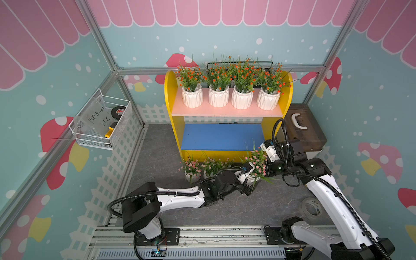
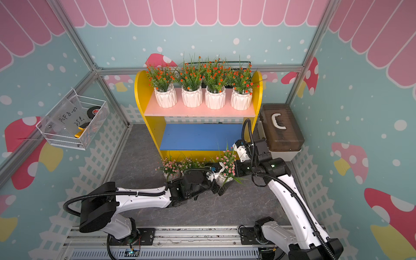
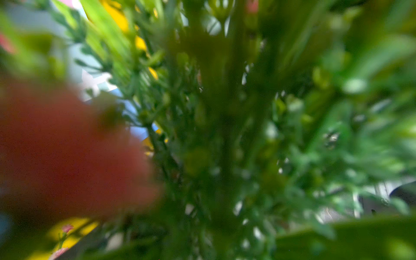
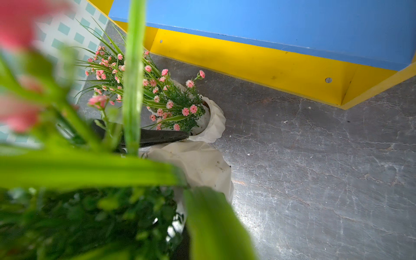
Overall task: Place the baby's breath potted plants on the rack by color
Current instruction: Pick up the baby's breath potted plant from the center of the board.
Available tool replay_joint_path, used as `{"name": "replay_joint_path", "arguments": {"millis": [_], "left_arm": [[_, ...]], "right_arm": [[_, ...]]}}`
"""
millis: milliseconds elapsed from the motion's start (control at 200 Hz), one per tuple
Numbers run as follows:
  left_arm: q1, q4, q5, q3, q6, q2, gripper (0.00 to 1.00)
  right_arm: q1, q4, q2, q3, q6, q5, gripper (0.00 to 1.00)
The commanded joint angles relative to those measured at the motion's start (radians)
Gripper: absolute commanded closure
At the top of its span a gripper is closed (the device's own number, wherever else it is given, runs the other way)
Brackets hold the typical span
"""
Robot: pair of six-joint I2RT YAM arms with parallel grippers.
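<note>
The pink-flowered plant (image 1: 256, 163) you are working on hangs in the air just in front of the right front foot of the rack (image 1: 171, 96), toward the back right of the worktop (image 1: 236, 209). Your left gripper (image 1: 248, 180) reaches it from the left with its jaws spread wide, one on each side of the white pot (image 4: 202, 166). In the right wrist view a black finger (image 4: 157, 136) lies in the gap between this pot and the neighbouring pot (image 4: 213, 121). You cannot tell whether the pads actually press the pot.

Your right gripper (image 1: 265, 164) comes in from the right and is buried in the plant's foliage. Its jaws are fully closed, but the leaves hide what they pinch. The left wrist view gives you mostly blurred green stems.

Further left along the rack's front, two more pink plants (image 1: 192, 167) stand on the worktop, with extra foliage showing behind your left arm.

The rack stands against the worktop's back edge. Four orange-red plants (image 1: 217, 76) line its pink shelf (image 1: 225, 111), and nothing stands on its blue shelf (image 1: 220, 137).

A brown lidded box (image 1: 304, 132) fills the back right corner, a tape roll (image 1: 311, 208) lies near the right edge, and a white wire basket (image 1: 101, 121) hangs on the left wall.
</note>
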Motion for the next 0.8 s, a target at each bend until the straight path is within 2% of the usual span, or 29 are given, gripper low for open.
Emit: {"name": "replay_joint_path", "arguments": {"millis": [0,155,360,680,795], "left_arm": [[-0.007,0.006,-0.023,0.032,0.015,0.02,0.03],[-0.009,-0.009,-0.031,0.042,0.021,0.02,0.16],[-0.008,0.0,-0.044,0.046,0.017,0.016,0.25],[0.001,-0.019,-0.063,0.038,0.021,-0.016,0.28],[0.006,-0.017,-0.072,0.016,0.021,-0.041,0.28]], "right_arm": [[0.005,0.042,-0.029,0.011,-0.021,-0.047,1.0],[0.005,0.047,-0.027,-0.007,-0.026,-0.027,1.0],[0.005,0.075,-0.029,-0.04,-0.022,-0.009,0.93],[-0.022,0.087,-0.057,-0.049,-0.02,0.021,0.77],[-0.045,0.078,-0.074,-0.038,-0.027,0.031,0.74]]}}
